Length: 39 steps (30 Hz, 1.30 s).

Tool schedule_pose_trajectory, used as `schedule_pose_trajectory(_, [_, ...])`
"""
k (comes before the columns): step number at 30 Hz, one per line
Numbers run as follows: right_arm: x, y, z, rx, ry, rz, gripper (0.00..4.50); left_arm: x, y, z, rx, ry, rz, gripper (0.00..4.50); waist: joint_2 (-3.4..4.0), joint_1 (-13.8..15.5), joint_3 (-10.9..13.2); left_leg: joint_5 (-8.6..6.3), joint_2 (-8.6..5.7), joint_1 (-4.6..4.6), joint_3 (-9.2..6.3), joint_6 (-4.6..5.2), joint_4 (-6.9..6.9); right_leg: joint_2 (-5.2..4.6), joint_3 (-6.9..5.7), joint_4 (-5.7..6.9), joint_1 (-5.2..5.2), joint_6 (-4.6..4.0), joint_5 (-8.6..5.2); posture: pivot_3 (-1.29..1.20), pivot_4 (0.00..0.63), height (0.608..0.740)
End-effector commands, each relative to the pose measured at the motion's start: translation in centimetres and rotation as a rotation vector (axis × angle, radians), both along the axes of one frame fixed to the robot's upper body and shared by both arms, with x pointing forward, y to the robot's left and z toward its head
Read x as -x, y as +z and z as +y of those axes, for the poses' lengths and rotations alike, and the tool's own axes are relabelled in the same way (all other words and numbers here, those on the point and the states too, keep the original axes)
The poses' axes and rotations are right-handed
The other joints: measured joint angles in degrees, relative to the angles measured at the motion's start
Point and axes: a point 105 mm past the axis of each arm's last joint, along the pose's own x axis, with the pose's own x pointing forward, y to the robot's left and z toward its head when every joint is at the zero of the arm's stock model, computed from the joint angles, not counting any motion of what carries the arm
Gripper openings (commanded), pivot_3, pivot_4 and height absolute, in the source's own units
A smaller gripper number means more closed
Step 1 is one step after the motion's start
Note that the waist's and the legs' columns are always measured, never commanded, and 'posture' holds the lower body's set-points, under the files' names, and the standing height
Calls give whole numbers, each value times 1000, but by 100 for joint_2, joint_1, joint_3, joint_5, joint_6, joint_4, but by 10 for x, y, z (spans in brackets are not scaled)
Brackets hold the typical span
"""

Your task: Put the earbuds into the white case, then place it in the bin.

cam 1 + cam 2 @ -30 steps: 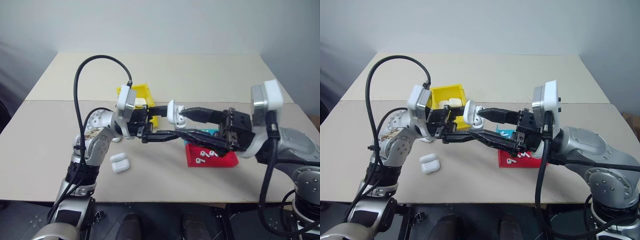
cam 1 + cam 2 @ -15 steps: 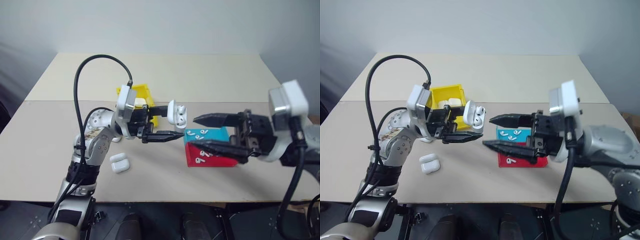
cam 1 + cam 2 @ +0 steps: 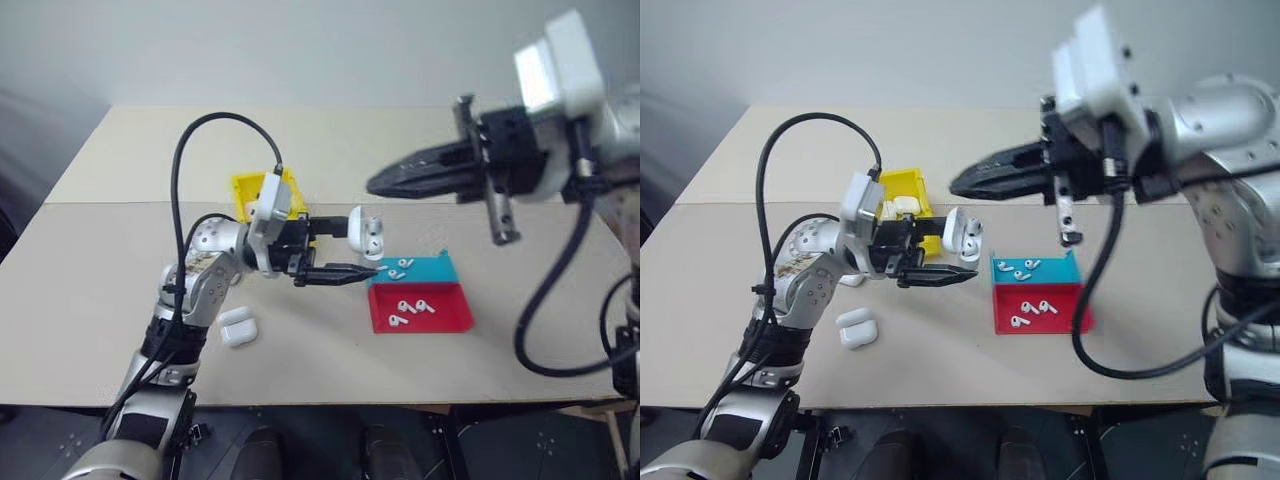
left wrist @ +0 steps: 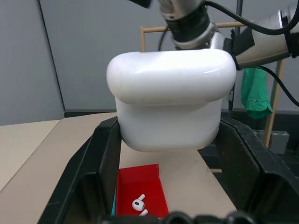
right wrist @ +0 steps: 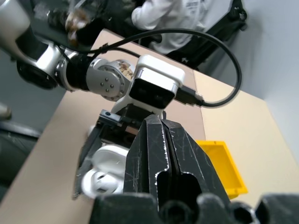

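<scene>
Gripping white case [image 3: 364, 232] in left hand [image 3: 340, 247]; right hand [image 3: 385, 183] above, apart.

The right gripper [image 3: 385, 184] backed off the white case [image 3: 366, 230], lifted up above it and squeezed its fingers together. That uncovered the blue tray [image 3: 412, 270] and red tray [image 3: 420, 308] below.

white case [image 3: 364, 231]: lid open, held aloft | earbuds [image 3: 409, 306]: two in case, others in trays | bin [image 3: 903, 190]: yellow
</scene>
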Motion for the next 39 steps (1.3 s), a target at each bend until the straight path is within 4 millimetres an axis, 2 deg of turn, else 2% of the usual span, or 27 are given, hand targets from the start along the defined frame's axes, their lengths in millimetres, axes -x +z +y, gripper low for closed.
schedule_pose_trajectory(1, [-6,-1,15,112,51,-105,55,2,9,-2,15,-14,-44,2755,0,-4,0,0,0,-4,1,0,1,0,0,0,-3,0,0,0,150,740])
schedule_pose_trajectory(4, [-10,-10,25,208,82,-148,55,2,9,-2,15,-13,-40,2755,1,8,-1,1,0,-29,1,-1,4,0,0,11,-31,1,1,0,150,740])
schedule_pose_trajectory(7, [-12,-18,25,272,110,-179,55,2,9,0,14,-5,-40,2755,2,29,-1,4,0,-63,-1,-5,13,0,-2,26,-64,2,3,0,150,740])
schedule_pose_trajectory(13, [-10,-26,-2,292,60,-202,55,0,13,6,23,32,-49,2755,1,73,-1,5,-1,-75,1,-7,22,-2,-2,50,-78,4,4,0,150,740])
schedule_pose_trajectory(20, [-10,-17,-20,120,-87,-166,55,0,14,10,27,46,-51,2755,2,54,-1,7,0,-63,7,-6,27,-1,5,64,-77,3,3,0,150,740])
schedule_pose_trajectory(25, [-7,2,-33,-206,-245,-37,55,-3,15,15,42,96,-45,2755,2,73,-1,7,0,-66,7,-6,26,-1,7,69,-79,3,3,0,150,740])
schedule_pose_trajectory(28, [1,-6,-47,-320,-316,75,55,-8,16,22,54,160,-48,2755,2,99,-1,7,0,-70,4,-5,25,-1,4,64,-78,3,3,0,150,740])
schedule_pose_trajectory(30, [4,-17,-56,-378,-384,149,55,-15,17,31,71,238,-54,2755,1,113,-1,6,0,-70,0,-5,27,-2,0,63,-73,3,3,0,150,740])
schedule_pose_trajectory(33, [1,-40,-62,-441,-531,221,55,-36,17,47,132,434,-22,2755,1,105,-2,6,0,-66,-1,-5,31,-2,1,65,-70,3,3,0,150,740])
schedule_pose_trajectory(36, [3,-63,-56,-474,-611,270,55,-66,13,67,210,705,52,2755,1,71,-2,7,-1,-59,0,-3,32,-2,7,63,-71,3,3,0,150,740])
schedule_pose_trajectory(39, [13,-75,-44,-473,-601,283,55,-96,3,84,234,990,139,2755,-1,74,-3,9,-2,-60,-3,0,32,-2,7,63,-73,3,3,0,150,740])
